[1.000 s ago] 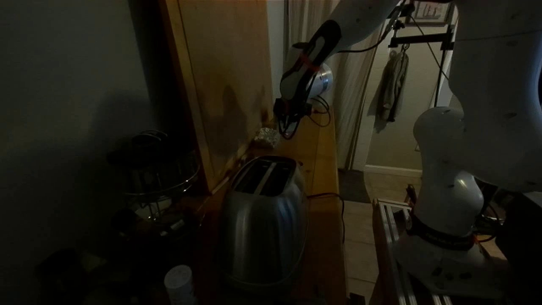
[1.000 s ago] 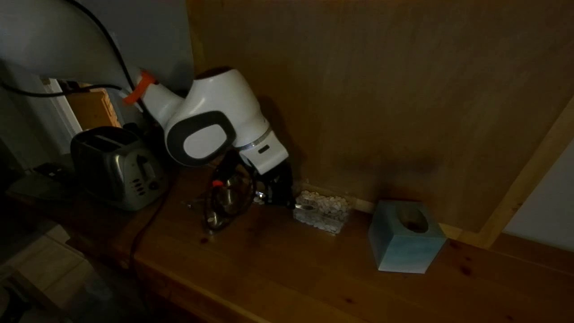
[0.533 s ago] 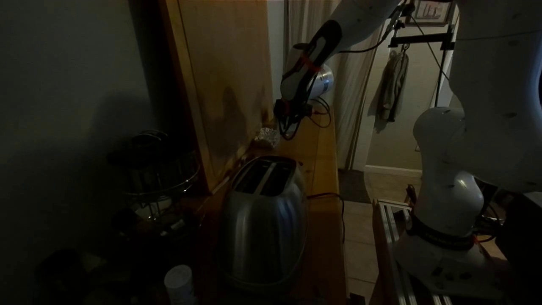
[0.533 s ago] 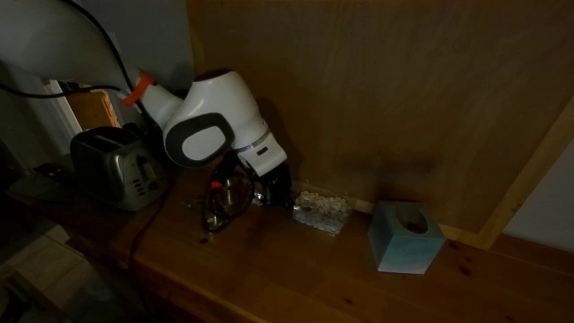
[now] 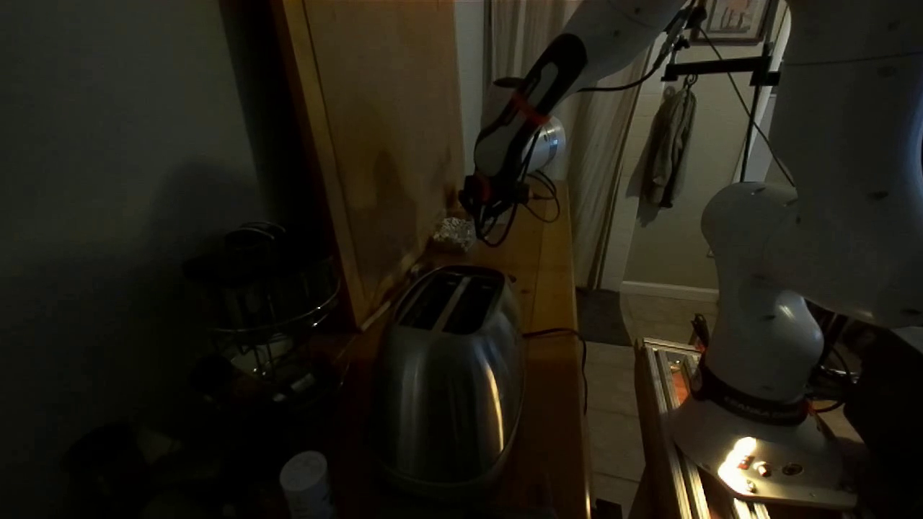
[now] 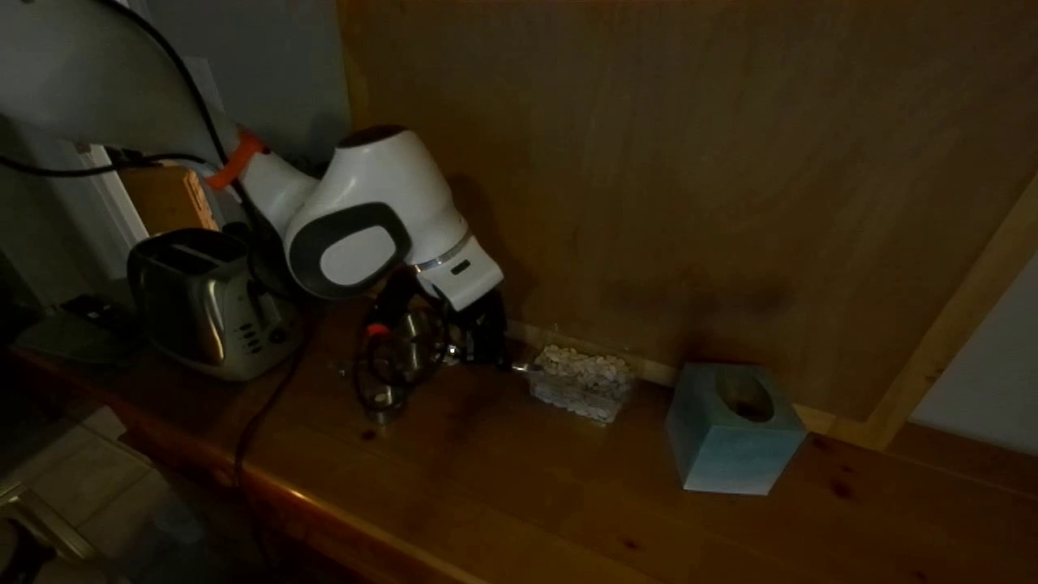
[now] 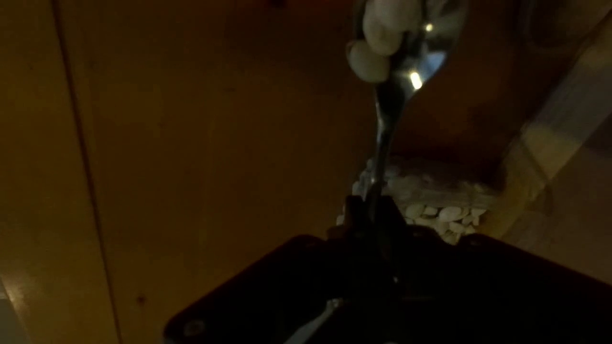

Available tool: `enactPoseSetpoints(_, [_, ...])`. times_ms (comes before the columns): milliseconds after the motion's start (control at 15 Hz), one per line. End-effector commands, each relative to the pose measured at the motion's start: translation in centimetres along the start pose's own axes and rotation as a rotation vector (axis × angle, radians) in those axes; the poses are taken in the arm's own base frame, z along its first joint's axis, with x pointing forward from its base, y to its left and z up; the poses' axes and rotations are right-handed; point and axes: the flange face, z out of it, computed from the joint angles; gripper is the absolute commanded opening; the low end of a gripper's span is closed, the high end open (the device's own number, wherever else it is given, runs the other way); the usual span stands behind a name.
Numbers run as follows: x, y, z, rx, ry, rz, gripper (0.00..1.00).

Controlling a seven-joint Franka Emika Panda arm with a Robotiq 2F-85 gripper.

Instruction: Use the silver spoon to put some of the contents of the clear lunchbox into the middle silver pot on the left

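Claw (image 7: 372, 206): I'm pinching the spoon (image 7: 388, 107), white pieces (image 7: 380, 34) aboard.
Box (image 6: 577, 397): I've just shifted left from it in an exterior view.
Pots (image 6: 415, 355): nearer now; delivery likely starting.

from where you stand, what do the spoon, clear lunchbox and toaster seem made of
The spoon looks like polished metal, probably steel: it throws sharp, bright glints. The clear lunchbox is likely smooth, see-through plastic, since the pale contents show through its wall; glass is possible. The toaster seems metal, perhaps brushed steel, given its vertical streaks of reflected light.
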Motion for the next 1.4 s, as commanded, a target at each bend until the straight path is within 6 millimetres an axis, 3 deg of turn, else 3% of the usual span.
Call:
enactPoseSetpoints(0, [-1.9, -0.1, -1.3, 0.078, -0.033, -0.049, 0.02])
enactPoseSetpoints(533, [-6.6, -1.5, -2.0, 0.169, -0.061, -0.122, 0.02])
enactPoseSetpoints(1333, [-11.4, -4.4, -2.9, 0.231, -0.057, -0.163, 0.02])
